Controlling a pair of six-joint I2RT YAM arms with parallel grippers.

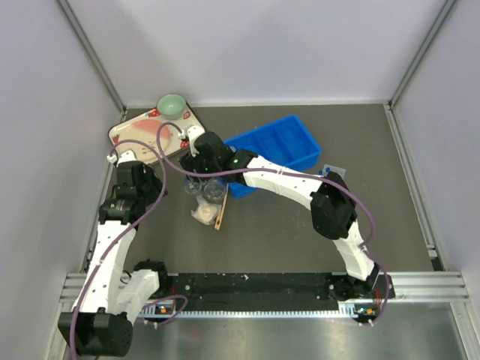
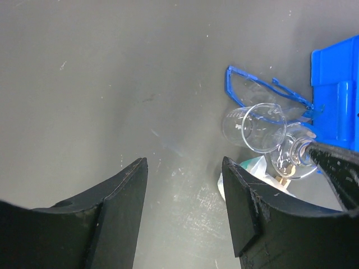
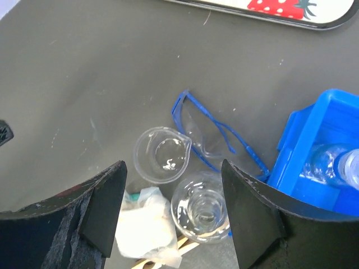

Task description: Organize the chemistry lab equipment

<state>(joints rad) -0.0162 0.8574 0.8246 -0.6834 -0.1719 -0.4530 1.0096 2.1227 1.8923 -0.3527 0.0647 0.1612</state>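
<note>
Two glass vessels: one spouted clear glass beaker point(image 3: 160, 161) and one narrow-necked clear glass flask point(image 3: 202, 210) are sitting close together on the dark grey table point(image 3: 84, 84), near the bin.
One pair of eyewear: blue-framed clear plastic safety glasses point(image 3: 219, 134) are lying just beyond the beaker, with one end reaching the bin.
One wad: a whitish crumpled wad point(image 3: 143, 224) is lying on the table right beside the beaker and flask.
One stick: a thin wooden stick point(image 1: 221, 211) is lying against the wad's edge.
One bin: a blue plastic compartment bin point(image 3: 314, 151) is holding at least one clear vessel point(image 3: 331, 165), too blurred to name.
One tray: a strawberry-print tray point(image 1: 118, 133) is sitting at the table's far left, carrying one green bowl point(image 1: 172, 105) and one pink plate point(image 1: 150, 133).
Two grippers: the left gripper point(image 2: 184, 168) is hanging with fingers spread over bare table, gripping nothing. The right gripper point(image 3: 173, 165) is hovering with fingers spread above the beaker and flask, gripping nothing.
</note>
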